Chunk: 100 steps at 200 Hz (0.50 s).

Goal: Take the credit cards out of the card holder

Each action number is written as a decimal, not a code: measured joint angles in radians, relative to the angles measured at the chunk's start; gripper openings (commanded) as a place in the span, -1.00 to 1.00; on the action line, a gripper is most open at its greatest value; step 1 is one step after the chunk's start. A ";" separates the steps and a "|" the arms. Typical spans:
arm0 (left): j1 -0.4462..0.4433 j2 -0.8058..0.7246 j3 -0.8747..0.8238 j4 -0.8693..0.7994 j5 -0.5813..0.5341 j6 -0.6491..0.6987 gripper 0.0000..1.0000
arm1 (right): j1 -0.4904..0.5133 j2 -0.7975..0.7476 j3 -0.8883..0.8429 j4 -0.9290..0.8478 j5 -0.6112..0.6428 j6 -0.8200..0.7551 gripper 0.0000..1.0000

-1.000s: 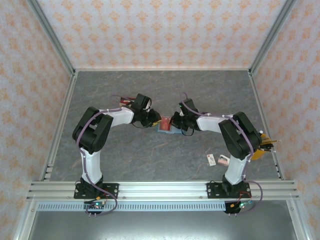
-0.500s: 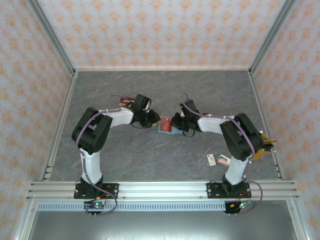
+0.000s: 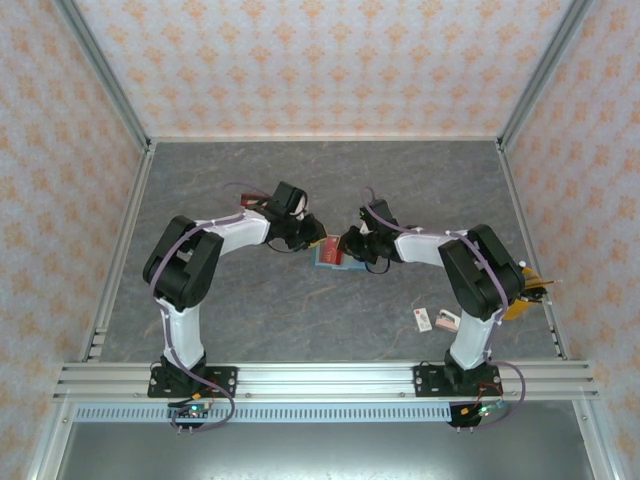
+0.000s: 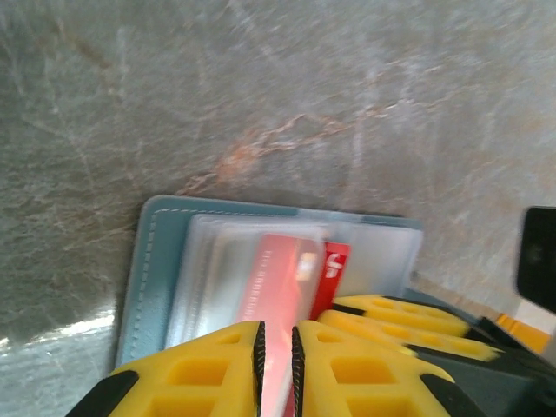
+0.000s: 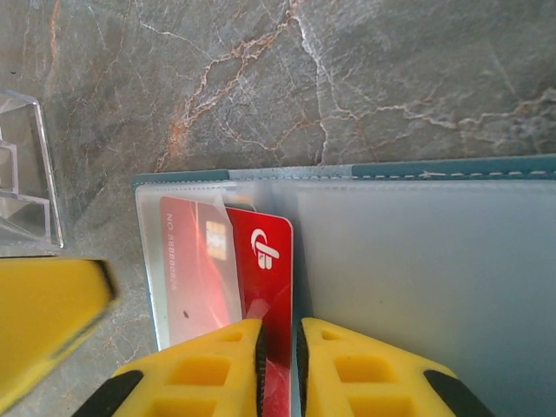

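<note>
The teal card holder [image 3: 328,257] lies open on the table between both grippers. In the right wrist view its teal edge [image 5: 434,169] runs above the pale inside. The red credit card [image 5: 271,269] sticks partway out of a clear sleeve [image 5: 187,261], and my right gripper [image 5: 280,347] is opening around its bare end. From the left wrist view, my left gripper [image 4: 275,365] is part open over the clear sleeve [image 4: 208,269] of the card holder [image 4: 149,278], with the red card [image 4: 335,265] between its fingers. I cannot make out the pale card.
A clear tray corner [image 5: 22,174] lies just left of the holder. A small white tag [image 3: 421,319] and a pinkish lump [image 3: 445,321] lie near the right arm's base. An orange object [image 3: 525,295] sits by the right rail.
The left gripper has shifted a little right, further over the card holder, and the right gripper has edged left. The red card shows less from above.
</note>
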 measured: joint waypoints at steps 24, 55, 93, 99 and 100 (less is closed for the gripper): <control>0.002 0.028 -0.008 0.008 0.011 -0.003 -0.63 | 0.000 0.003 0.000 0.001 -0.001 0.000 -0.58; 0.002 0.028 -0.008 0.011 0.007 -0.003 -0.64 | -0.002 0.010 0.001 0.013 -0.016 0.006 -0.56; 0.002 0.028 -0.019 0.024 0.007 -0.005 -0.64 | -0.011 0.018 0.000 0.037 -0.047 0.023 -0.58; 0.002 0.028 -0.019 0.024 0.007 -0.007 -0.64 | -0.013 0.019 0.000 0.040 -0.050 0.026 -0.62; 0.002 0.028 -0.019 0.024 0.007 -0.007 -0.64 | -0.013 0.019 0.000 0.040 -0.050 0.026 -0.62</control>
